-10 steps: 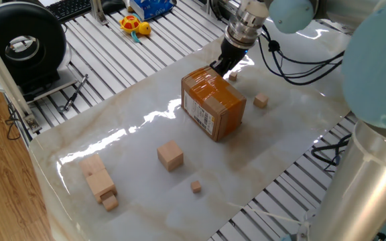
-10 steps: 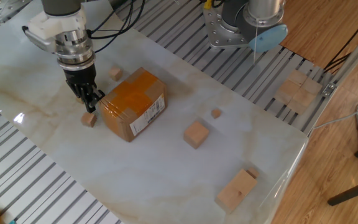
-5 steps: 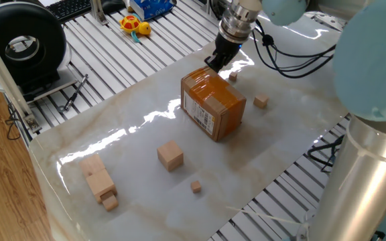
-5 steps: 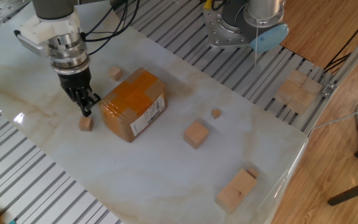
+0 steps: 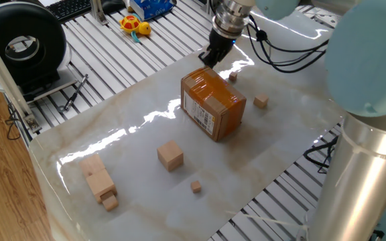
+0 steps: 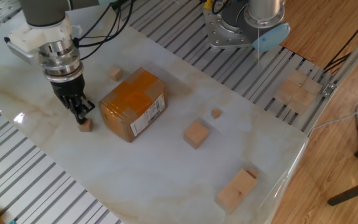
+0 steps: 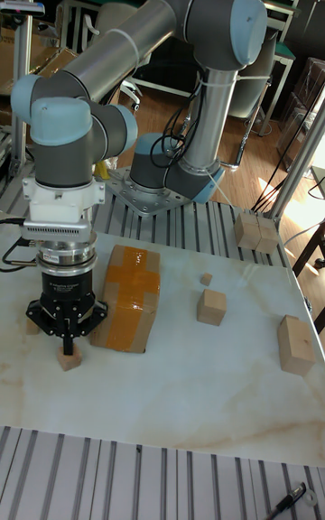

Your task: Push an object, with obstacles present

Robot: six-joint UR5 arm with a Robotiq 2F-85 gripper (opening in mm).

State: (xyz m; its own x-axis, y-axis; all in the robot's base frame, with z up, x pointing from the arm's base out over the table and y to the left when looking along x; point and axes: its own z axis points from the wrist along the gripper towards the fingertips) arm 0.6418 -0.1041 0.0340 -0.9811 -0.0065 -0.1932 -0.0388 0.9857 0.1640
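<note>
Now: gripper at the small cube

Down on the counter point(image 6: 166, 168), the gripper point(image 6: 79, 114) has its jaws together, tips a short way from the small cube point(image 6: 86, 125), which lies just beside the cardboard box point(image 6: 133, 103). 1 near-identical cube point(image 6: 115, 74) sits behind the box.

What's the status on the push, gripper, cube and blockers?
Gripper low, tips right behind small cube; jaws closed. Cube on the marble, apart from cardboard box. Second small cube sits beyond the box.
</note>
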